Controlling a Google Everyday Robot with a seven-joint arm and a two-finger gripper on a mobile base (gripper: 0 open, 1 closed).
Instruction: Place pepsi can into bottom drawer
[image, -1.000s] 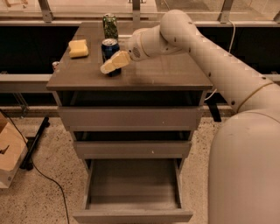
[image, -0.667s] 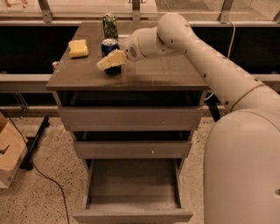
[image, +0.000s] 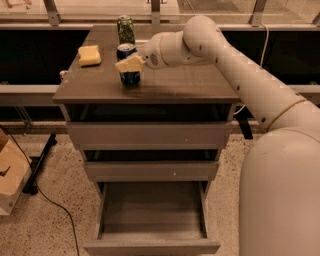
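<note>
The pepsi can (image: 129, 77), dark blue with a silver top, stands upright on the top of the grey-brown cabinet, left of the middle. My gripper (image: 129, 64) reaches in from the right and sits right at the can, covering its middle band. The bottom drawer (image: 150, 246) is pulled out towards me at floor level, and its tray holds nothing. The two drawers above it are closed.
A green patterned can (image: 125, 29) stands behind the pepsi can at the back of the cabinet top (image: 190, 85). A yellow sponge (image: 89, 55) lies to the left. A cardboard box (image: 10, 175) and a black cable (image: 55, 205) are on the floor at left.
My gripper has moved only slightly at the pepsi can, still covering its middle. The can has not moved.
</note>
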